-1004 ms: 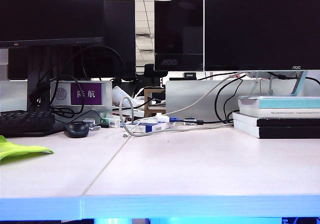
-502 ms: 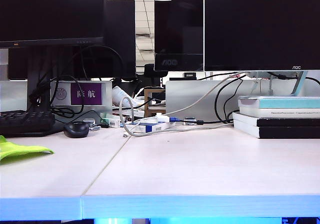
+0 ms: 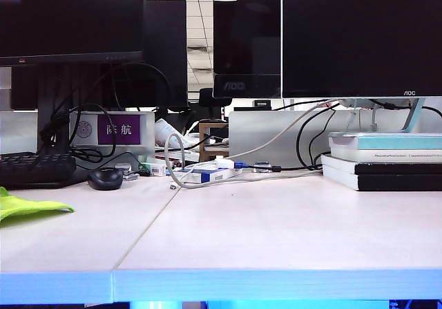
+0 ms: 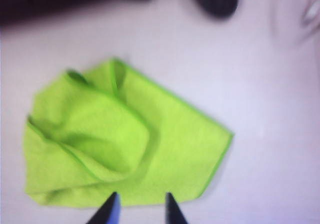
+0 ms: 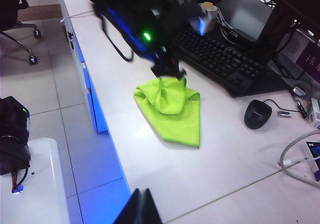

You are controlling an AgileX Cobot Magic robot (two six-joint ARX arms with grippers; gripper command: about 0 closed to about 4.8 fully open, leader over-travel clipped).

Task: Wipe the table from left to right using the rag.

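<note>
The rag (image 4: 120, 139) lies crumpled on the bench (image 3: 276, 233), near its left end and close to the front edge, with one fold humped up in the middle and a flat corner trailing toward the seam between the two panels. In the exterior view only a strip of it (image 3: 27, 205) shows at the left border.

The left gripper (image 4: 141, 208) hangs well above the rag's near hem, pointing steeply down; its two dark tips stand a little apart, with nothing between them, and they do not visibly touch the cloth. In the right wrist view the left arm (image 5: 145, 23) leans in over the bench's left end, its gripper (image 5: 169, 72) at the rag's far side (image 5: 172, 106).

The right gripper (image 5: 141, 206) is held off the bench's front edge, well apart from the rag, angled toward it, jaws together and empty.

Behind the rag a black keyboard (image 5: 225, 58) lies along the back of the bench, and a black mouse (image 5: 257, 114) sits beside it toward the seam.
</note>
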